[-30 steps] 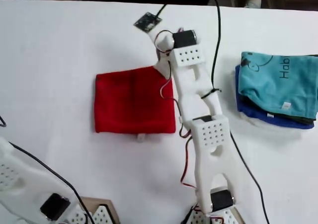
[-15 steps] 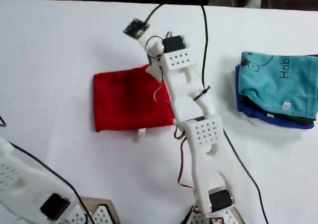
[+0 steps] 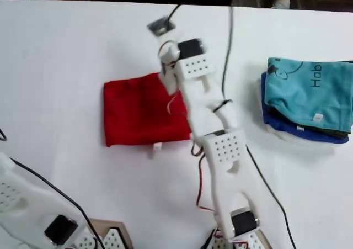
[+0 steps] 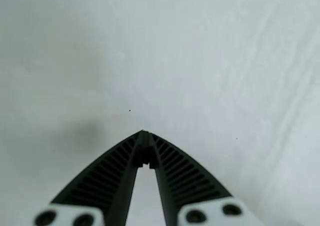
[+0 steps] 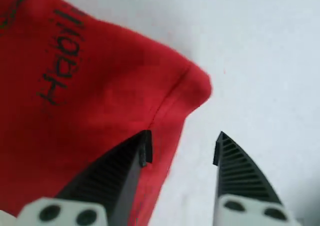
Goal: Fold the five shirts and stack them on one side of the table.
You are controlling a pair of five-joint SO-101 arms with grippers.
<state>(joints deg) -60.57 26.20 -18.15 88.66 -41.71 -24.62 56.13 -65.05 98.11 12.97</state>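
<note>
A folded red shirt (image 3: 140, 112) lies left of the table's middle. My right gripper (image 3: 166, 78) sits at its far right corner. It is open (image 5: 182, 146), one finger (image 5: 142, 148) over the red shirt (image 5: 95, 110) near its hem, the other over bare table beside the corner. A stack of folded shirts rests at the right side, a teal shirt (image 3: 309, 91) on top of a blue one (image 3: 287, 125) and a dark one. My left gripper (image 4: 143, 138) is shut with nothing in it, over bare white table. The left arm (image 3: 25, 205) is at the near left corner.
The right arm's black cable (image 3: 229, 50) runs from the far edge past the wrist, between the red shirt and the stack. A small dark board (image 3: 160, 25) on the cable hangs above the red shirt's far side. The white table (image 3: 60, 61) stretches to the left.
The right arm has swung a little to the left at the red shirt's far right corner. The shirt has shifted slightly left with it. The left arm has not moved.
</note>
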